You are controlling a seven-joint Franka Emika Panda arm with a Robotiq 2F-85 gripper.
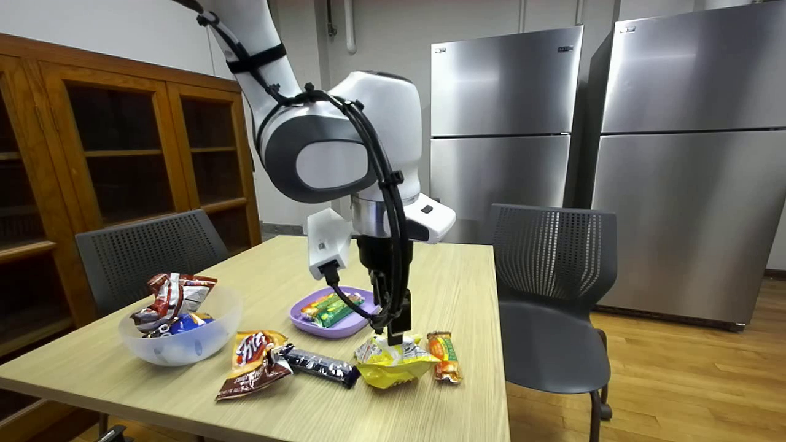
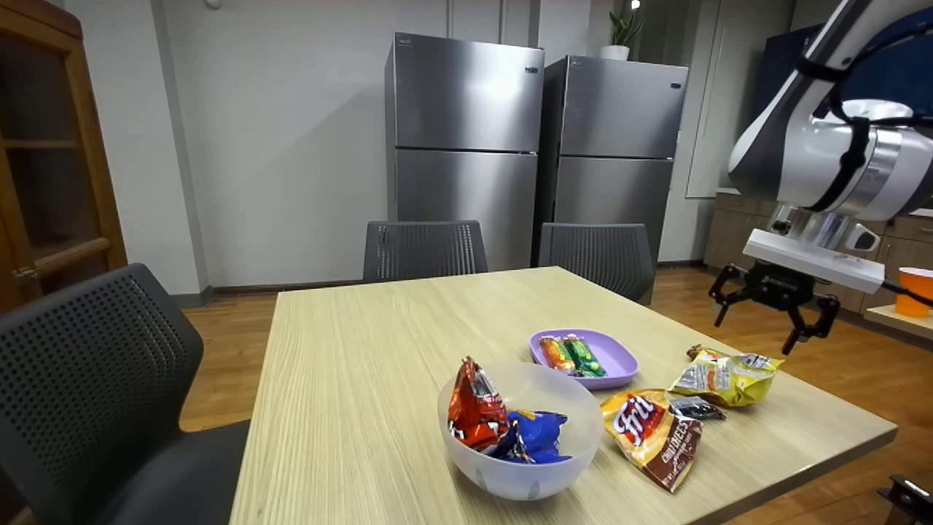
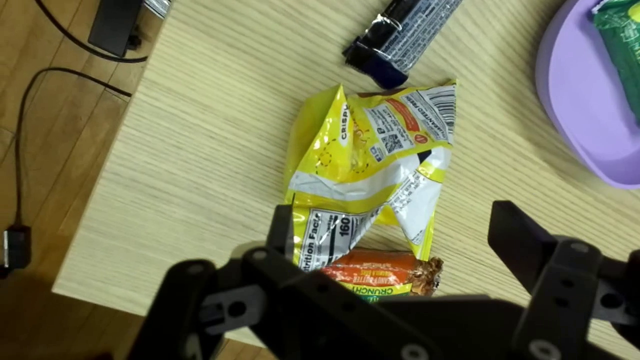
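Observation:
My gripper [image 2: 754,335] is open and empty, above the table and over the yellow chip bag [image 2: 736,383]. In the wrist view the gripper [image 3: 394,215] has its fingers wide apart, with the lower part of the crumpled yellow bag [image 3: 370,145] showing between them. An orange granola bar [image 3: 380,265] lies beside the bag, partly hidden by the gripper; it also shows in an exterior view [image 1: 445,356]. A dark wrapped bar [image 3: 412,32] lies at the bag's other end. A purple plate [image 3: 570,80] holds a green bar [image 3: 622,55] and an orange bar [image 2: 556,354].
A translucent bowl [image 2: 510,477] holds a red-brown bag [image 2: 474,412] and a blue bag [image 2: 538,437]. A Fritos bag [image 1: 255,362] lies between the bowl and the dark bar. Chairs [image 1: 552,276] stand around the table [image 2: 364,364]. The table edge lies near the yellow bag.

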